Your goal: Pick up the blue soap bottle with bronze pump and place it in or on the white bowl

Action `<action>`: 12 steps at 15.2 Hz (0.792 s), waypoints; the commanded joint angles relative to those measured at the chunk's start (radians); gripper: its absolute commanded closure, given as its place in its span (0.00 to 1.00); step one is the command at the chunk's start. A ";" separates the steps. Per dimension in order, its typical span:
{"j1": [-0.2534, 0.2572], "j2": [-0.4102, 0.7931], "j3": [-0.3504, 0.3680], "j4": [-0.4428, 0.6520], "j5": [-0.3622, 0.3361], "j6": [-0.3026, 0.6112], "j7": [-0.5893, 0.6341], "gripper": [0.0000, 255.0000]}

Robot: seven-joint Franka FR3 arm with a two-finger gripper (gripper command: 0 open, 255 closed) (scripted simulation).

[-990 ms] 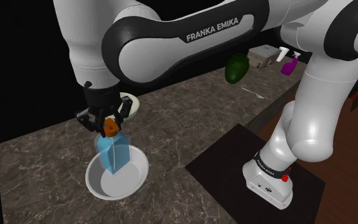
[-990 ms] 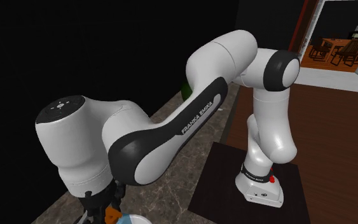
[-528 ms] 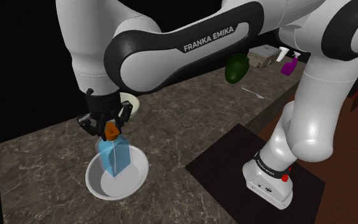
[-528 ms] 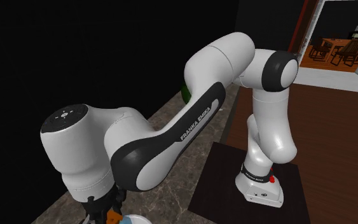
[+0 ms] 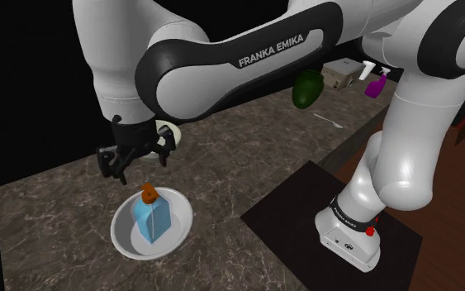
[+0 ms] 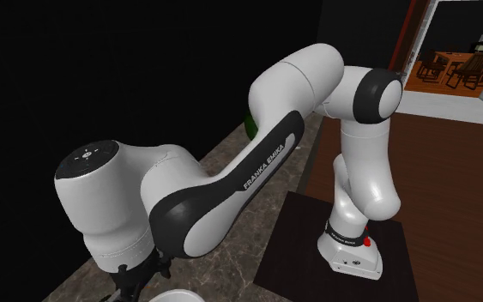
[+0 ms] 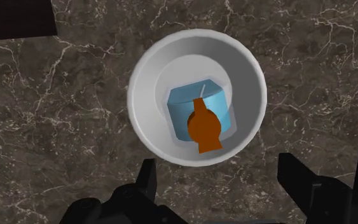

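Observation:
The blue soap bottle [image 5: 152, 218] with its bronze pump [image 5: 149, 194] stands upright inside the white bowl [image 5: 125, 234] on the dark marble counter. My black gripper [image 5: 134, 165] hangs open directly above the bottle, clear of it, with nothing between its fingers. From the wrist view I look straight down on the bottle [image 7: 196, 102] and its pump [image 7: 202, 129] in the bowl [image 7: 147, 83]; both fingertips [image 7: 147, 177] stand wide apart on either side, nearer than the bowl's rim. A sliver of the bowl [image 6: 175, 297] shows under the arm in the second exterior view.
A small pale bowl [image 5: 171, 132] sits behind the gripper. At the counter's far end are a green object [image 5: 307, 88], a purple spray bottle [image 5: 376, 84] and a beige box [image 5: 340, 75]. The robot base [image 5: 348, 236] stands on a dark mat. A black area lies beyond the counter.
The gripper has opened and let go of the bottle, which dropped a little and now rests in the bowl. The hand has stayed at about the same height above it.

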 commanded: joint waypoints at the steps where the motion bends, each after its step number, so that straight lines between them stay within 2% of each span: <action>1: 0.000 0.000 0.000 0.000 0.000 0.000 0.000 0.00; 5: 0.001 -0.025 0.007 0.097 0.017 -0.118 -0.012 0.00; 12: 0.001 -0.025 0.007 0.097 0.017 -0.118 -0.012 0.00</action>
